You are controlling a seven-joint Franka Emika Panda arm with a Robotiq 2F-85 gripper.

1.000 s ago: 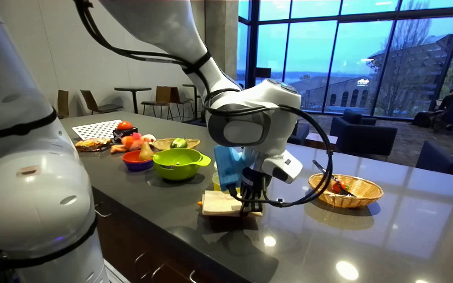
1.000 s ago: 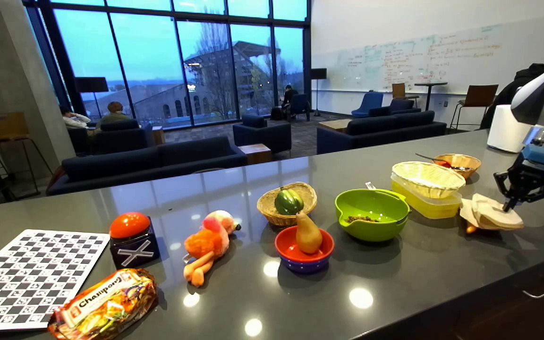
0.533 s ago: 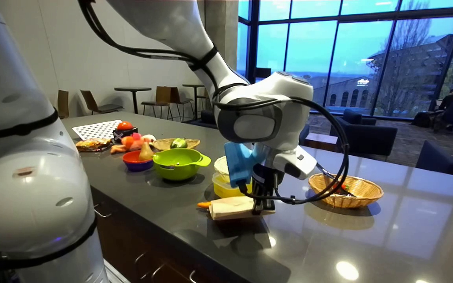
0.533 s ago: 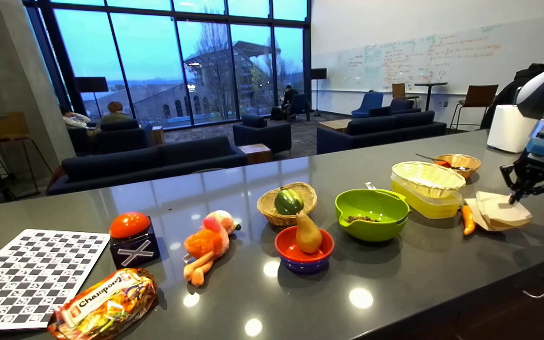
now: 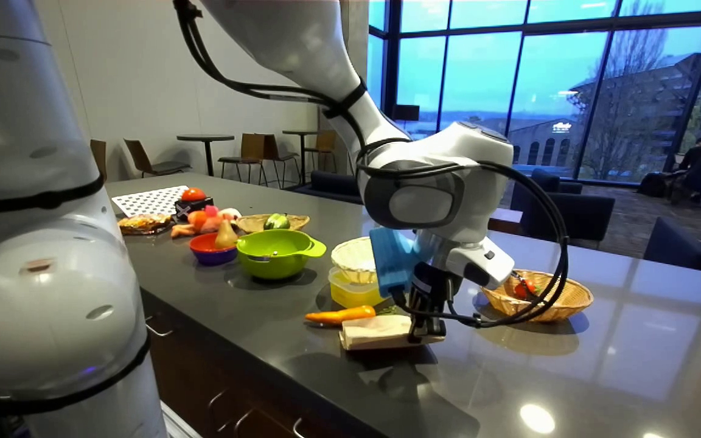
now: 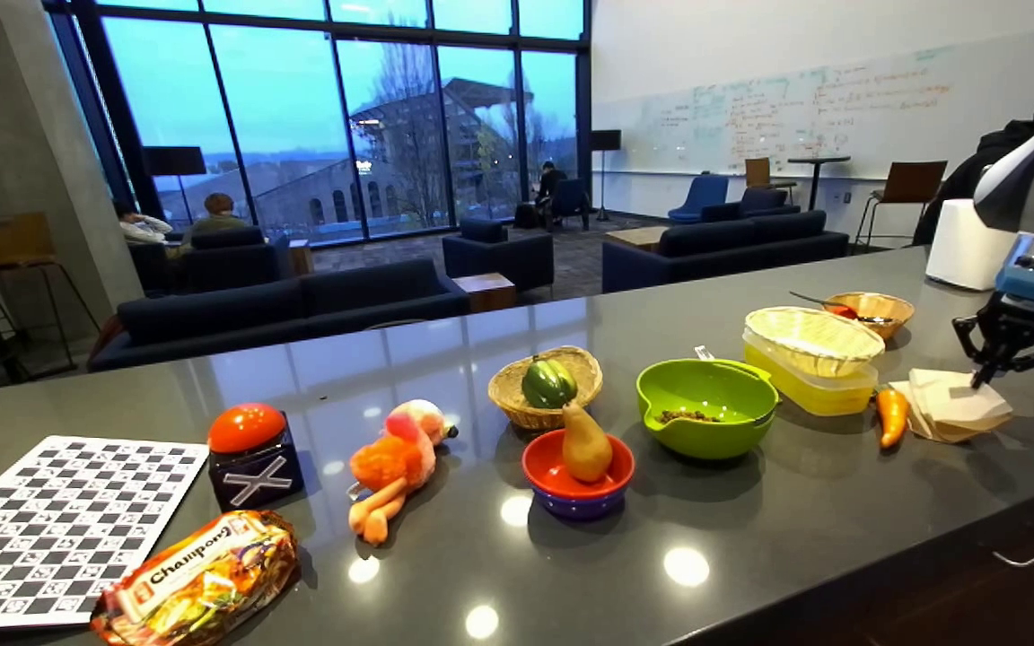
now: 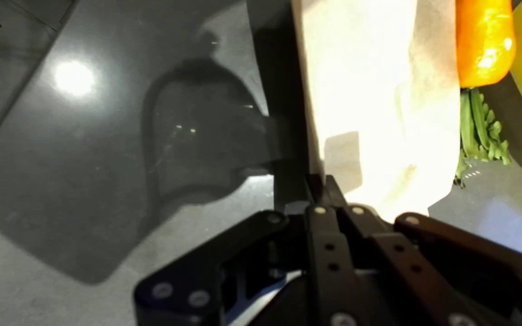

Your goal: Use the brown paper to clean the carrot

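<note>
A robot's black claw [image 7: 322, 183] pinches a folded brown paper [image 6: 952, 408] by its edge, jaws close together, while a carrot [image 5: 339, 315] lies across the paper from the claw.

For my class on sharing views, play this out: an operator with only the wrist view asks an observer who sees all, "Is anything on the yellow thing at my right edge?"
Observer: Yes, in both exterior views a woven basket sits on the yellow tub.
Operator: The carrot runs off my picture. Does the brown paper cover the rest?
Observer: No, the tapered tip lies bare.
Operator: And past the tub?
Observer: A green bowl, on the side away from the gripper.
</note>
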